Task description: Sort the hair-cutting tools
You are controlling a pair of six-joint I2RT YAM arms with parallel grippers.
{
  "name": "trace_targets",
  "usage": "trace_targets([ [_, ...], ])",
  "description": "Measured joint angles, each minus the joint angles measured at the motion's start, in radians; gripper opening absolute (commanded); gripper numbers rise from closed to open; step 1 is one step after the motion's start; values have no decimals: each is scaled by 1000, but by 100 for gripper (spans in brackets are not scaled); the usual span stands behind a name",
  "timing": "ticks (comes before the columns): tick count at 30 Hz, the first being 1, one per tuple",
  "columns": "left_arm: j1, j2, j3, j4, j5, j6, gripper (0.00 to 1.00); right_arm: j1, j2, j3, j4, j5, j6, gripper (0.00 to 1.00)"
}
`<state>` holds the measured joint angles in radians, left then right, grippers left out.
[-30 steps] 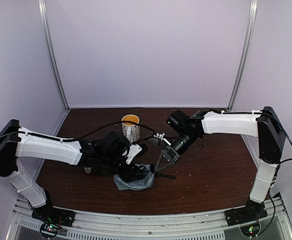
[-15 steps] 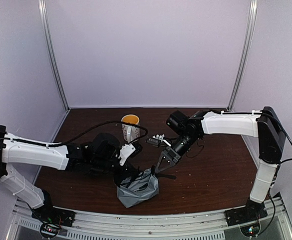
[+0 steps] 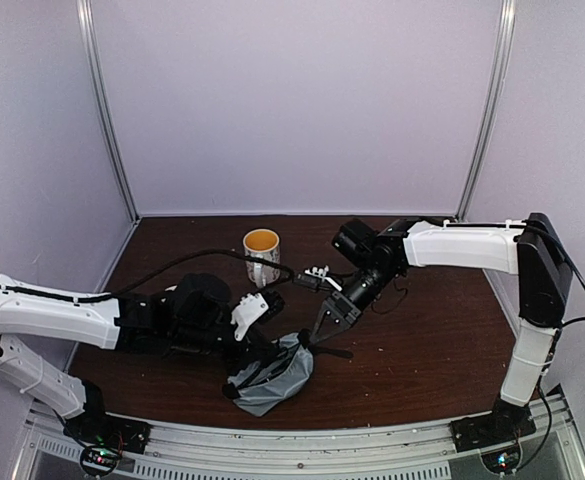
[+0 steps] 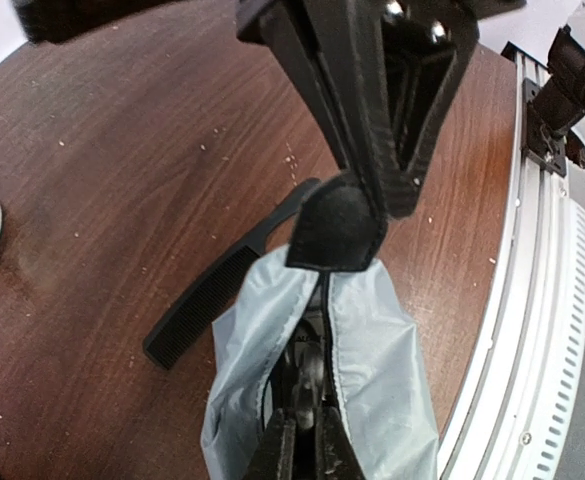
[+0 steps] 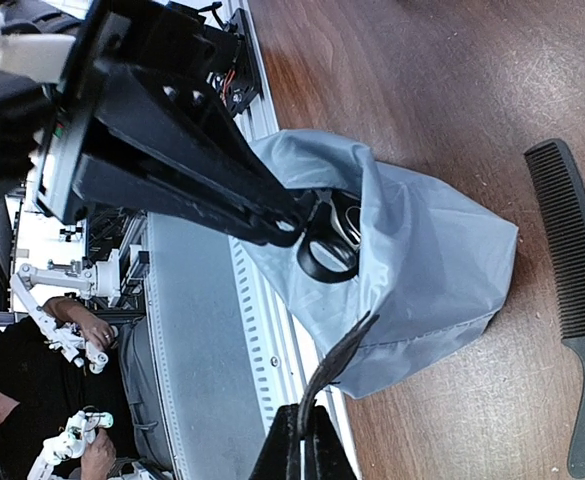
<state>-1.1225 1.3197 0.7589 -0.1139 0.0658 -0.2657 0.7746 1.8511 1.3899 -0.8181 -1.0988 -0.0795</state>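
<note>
The grey zip pouch [image 3: 275,372] stands open near the table's front. My right gripper [image 3: 318,335] is shut on its black pull tab [image 5: 334,372], holding one end up. My left gripper [image 3: 261,351] reaches into the opening and is shut on a black-handled scissors [image 5: 328,247], seen in the right wrist view with its ring handle at the pouch mouth. In the left wrist view my fingertips [image 4: 284,452] pinch metal inside the pouch [image 4: 367,360]. The long black comb [image 3: 334,352] lies on the table beside the pouch, also in both wrist views [image 4: 220,292] [image 5: 573,300]. Clipper and guard are not visible.
A cream mug [image 3: 261,251] with a yellow inside stands behind the pouch, mid-table. A black cable loops over the left arm near it. The metal rail [image 3: 302,440] of the table's front edge runs just in front of the pouch. White side walls close in the table.
My left arm has drawn back to the left and higher. The pouch has shifted toward the front edge and stands up more, its mouth wider. The right gripper has stayed on the tab.
</note>
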Motion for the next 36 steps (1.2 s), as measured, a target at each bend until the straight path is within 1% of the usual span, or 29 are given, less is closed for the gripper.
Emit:
trace_targets([
  [6, -14, 65, 5, 0, 5, 6, 2, -3, 0, 1, 0, 5, 1, 0],
  [11, -16, 169, 73, -22, -13, 8, 4, -3, 0, 1, 0, 5, 1, 0],
  [12, -16, 185, 84, -23, -10, 10, 6, -3, 0, 1, -1, 5, 1, 0],
  [14, -16, 208, 98, -23, 0, 15, 18, -3, 0, 1, -1, 6, 0, 0],
  [16, -16, 221, 106, -21, 10, 26, 38, -3, 0, 1, -1, 8, 0, 0],
  [18, -16, 227, 107, -29, 15, 37, 49, -3, 0, 1, -1, 8, -1, 0],
  [21, -19, 225, 117, -54, 4, 42, 56, -3, 0, 1, -1, 8, -1, 0],
  [23, -20, 193, 117, -82, -10, 40, 60, -3, 0, 1, -2, 8, -2, 0],
  [25, -20, 127, 117, -111, -30, 40, 69, -8, 0, 1, -2, 8, -3, 0],
  [27, -20, 28, 116, -135, -69, 31, 71, -13, 0, 1, -2, 8, -3, 0],
  [30, -20, -61, 132, -176, -122, -3, 71, -25, 0, 1, -2, 8, -2, 0],
  [33, -20, -63, 137, -229, -137, -72, 72, -35, 0, 4, -2, 19, -2, 0],
  [36, -20, -76, 99, -289, -128, -174, 72, -35, 0, 10, 0, 40, -3, 0],
])
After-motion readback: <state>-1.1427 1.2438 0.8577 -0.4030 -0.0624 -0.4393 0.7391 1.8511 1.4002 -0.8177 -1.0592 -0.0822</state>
